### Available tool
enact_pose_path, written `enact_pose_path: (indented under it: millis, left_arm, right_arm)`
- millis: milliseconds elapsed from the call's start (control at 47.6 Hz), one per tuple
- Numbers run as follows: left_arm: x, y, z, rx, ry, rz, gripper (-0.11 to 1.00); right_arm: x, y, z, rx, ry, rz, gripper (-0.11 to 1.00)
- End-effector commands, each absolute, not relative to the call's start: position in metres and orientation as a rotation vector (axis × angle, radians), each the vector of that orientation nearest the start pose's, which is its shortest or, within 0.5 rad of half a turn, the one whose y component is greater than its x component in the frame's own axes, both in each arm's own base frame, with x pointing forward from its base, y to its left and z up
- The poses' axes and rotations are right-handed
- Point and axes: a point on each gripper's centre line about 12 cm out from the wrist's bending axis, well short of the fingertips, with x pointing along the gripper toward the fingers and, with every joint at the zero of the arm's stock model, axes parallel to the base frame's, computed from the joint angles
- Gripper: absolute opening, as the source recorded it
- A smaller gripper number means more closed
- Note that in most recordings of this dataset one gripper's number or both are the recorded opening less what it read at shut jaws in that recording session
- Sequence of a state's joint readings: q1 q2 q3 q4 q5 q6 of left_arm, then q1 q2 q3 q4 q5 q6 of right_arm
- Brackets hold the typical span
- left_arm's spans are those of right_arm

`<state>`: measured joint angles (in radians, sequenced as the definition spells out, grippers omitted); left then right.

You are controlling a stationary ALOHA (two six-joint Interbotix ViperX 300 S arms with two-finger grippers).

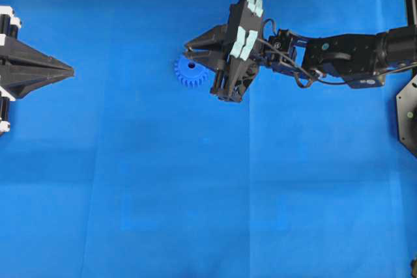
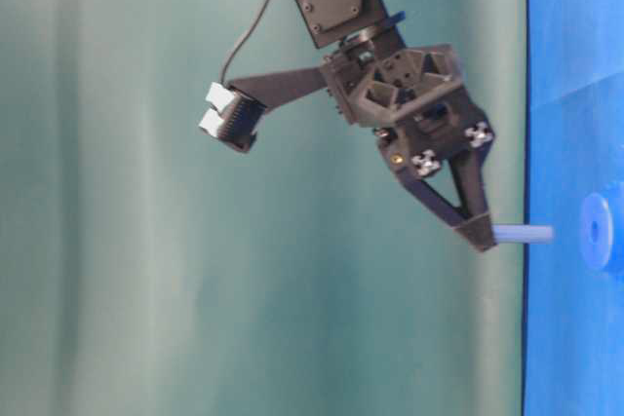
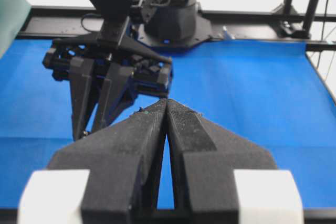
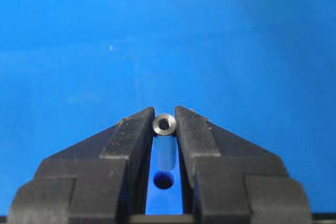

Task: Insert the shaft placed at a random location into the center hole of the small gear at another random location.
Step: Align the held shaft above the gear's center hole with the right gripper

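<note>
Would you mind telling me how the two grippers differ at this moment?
The right gripper holds the shaft between its jaws beside the small gear; the left gripper holds nothing, its jaws together. The right one reaches to mid-table; the left sits at the table's edge. Both are black with tapered jaws.

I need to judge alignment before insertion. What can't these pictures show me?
- Small gear: overhead, the right gripper covers its right side.
- Shaft: hidden overhead by that gripper; its lower tip is seen in the right wrist view.
- Left gripper: blocks the table behind it in the left wrist view.
</note>
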<state>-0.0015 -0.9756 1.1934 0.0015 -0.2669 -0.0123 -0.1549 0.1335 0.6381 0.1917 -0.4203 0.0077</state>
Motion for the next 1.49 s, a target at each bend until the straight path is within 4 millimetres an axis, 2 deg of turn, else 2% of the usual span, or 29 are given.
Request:
enact_pose_path:
  millis: [0,315,673,1261,1472]
  left_arm:
    - [0.197,-0.001,0.290,-0.011,-0.061,-0.004,0.00]
    - [0.197,-0.001,0.288,-0.011,-0.054,-0.004,0.00]
    - [0.197,-0.001,0.288,-0.011,-0.052,-0.004,0.00]
    - [0.197,-0.001,0.288,-0.011,-0.052,-0.004,0.00]
    - [0.197,-0.001,0.288,-0.011,-0.052,-0.004,0.00]
  right_arm:
    - [0.424,-0.075,0.172,0.196,0.309,-0.263,0.03]
    - [0.430,-0.077,0.150,0.209,0.334,-0.278,0.03]
    - [0.428,-0.077,0.147,0.213,0.342,-0.282,0.03]
    - [0.419,-0.073,0.199,0.189,0.227,-0.256,0.03]
    - [0.419,-0.071,0.199,0.188,0.229,-0.253,0.03]
